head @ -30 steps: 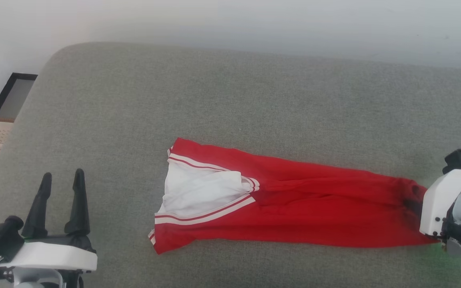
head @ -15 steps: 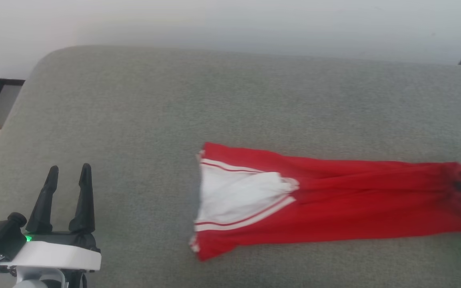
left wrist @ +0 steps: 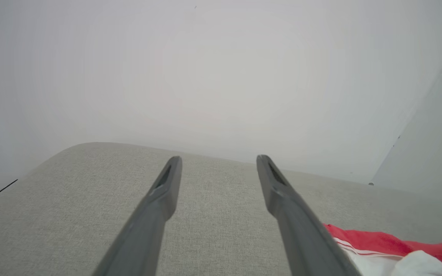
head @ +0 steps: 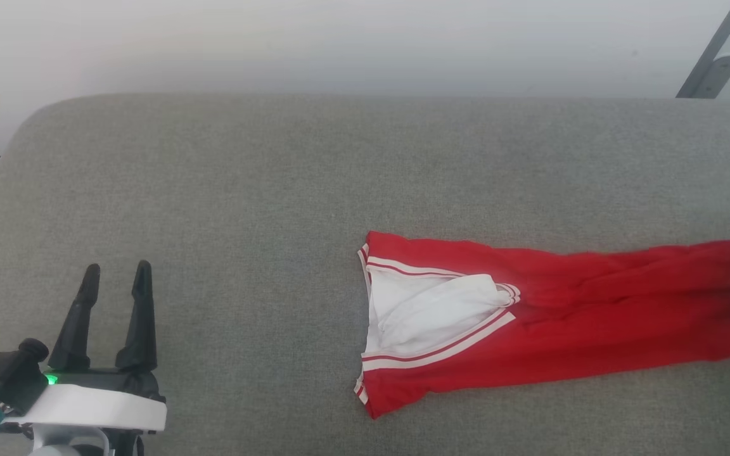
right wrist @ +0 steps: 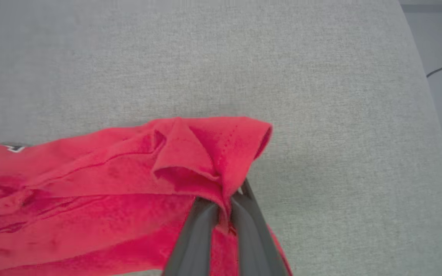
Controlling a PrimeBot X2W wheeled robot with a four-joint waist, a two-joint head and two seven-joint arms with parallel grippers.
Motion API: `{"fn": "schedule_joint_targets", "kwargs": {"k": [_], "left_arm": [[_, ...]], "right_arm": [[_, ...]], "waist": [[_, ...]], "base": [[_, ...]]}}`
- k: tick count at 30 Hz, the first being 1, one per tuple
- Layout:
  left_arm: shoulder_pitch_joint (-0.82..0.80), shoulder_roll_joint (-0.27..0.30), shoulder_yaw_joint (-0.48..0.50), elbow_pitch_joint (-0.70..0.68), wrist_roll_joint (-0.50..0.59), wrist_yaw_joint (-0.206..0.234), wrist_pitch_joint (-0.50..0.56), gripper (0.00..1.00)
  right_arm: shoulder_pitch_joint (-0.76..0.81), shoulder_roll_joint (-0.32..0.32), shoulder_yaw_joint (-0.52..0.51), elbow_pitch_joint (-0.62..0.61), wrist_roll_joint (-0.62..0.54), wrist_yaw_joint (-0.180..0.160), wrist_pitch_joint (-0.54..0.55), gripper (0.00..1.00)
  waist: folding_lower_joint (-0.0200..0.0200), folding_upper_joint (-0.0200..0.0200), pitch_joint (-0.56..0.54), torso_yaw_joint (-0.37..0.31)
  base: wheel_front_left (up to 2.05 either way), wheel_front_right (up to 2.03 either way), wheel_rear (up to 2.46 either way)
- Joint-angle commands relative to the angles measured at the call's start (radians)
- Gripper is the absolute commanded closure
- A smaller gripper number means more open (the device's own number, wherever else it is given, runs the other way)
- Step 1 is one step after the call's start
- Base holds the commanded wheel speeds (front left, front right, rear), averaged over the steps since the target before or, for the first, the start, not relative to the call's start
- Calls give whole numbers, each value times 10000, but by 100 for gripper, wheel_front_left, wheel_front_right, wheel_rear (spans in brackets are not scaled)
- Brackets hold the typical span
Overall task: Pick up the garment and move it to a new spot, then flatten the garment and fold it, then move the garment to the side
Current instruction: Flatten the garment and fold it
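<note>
My right pincer (right wrist: pixel 225 214) is clamped on the red T-shirt's (head: pixel 568 329) end. The shirt lies lengthwise on the grey cushion's (head: pixel 213 190) right half, sleeves toward my left pincer (head: pixel 117 269), which is spread, empty and well apart.

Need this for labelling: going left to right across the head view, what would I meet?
left gripper, open → bare stretch of grey cushion → garment, its white sleeve end first, then its red body running off the right edge.
</note>
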Motion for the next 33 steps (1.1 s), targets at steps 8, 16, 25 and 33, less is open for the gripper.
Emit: {"fn": "schedule_joint_targets", "kwargs": {"k": [8,16,25,33], "left_arm": [[187,-90,-190,45,15,-28,-37,0],[-101,-94,-608,161,-37,-28,-37,0],[-574,-138,-1159,343,-135,-29,-37,0],[-809,-165,-1406,460,-211,-29,-37,0]], "right_arm": [[1028,1042,60,-2551,1389,-12,753,100],[1240,2287,911,-4078,1455,-12,1259,100],[695,3334,2492,-3664,1132,-12,947,100],[-53,3925,3523,-2333,746,-12,93,100]], "waist": [[0,-1,-333,38],[0,-1,-437,502],[0,-1,-397,1244],[0,-1,-363,1622]], "base": [[0,0,0],[0,0,0],[0,0,0],[0,0,0]]}}
